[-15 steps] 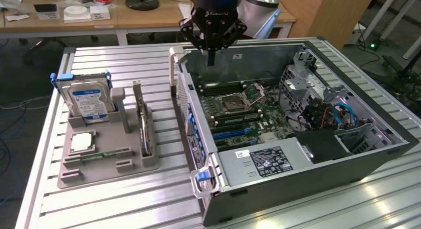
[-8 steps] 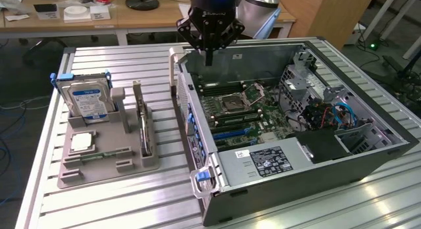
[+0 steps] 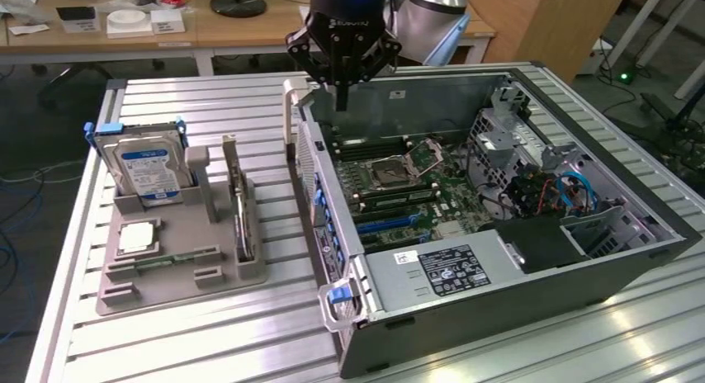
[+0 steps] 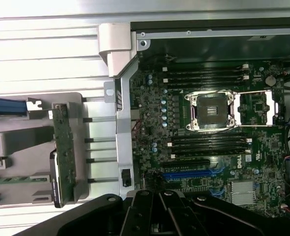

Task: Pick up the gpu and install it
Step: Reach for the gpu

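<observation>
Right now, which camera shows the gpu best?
Exterior view: the gpu stands on edge in the gray holder, its full length visible, untouched. The wrist view looks down on the gpu, giving mostly its top edge and a strip of board.

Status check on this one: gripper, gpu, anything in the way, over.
Gripper shut, empty, above open case. Gpu upright in grey holder, untouched. Side wall between them.
</observation>
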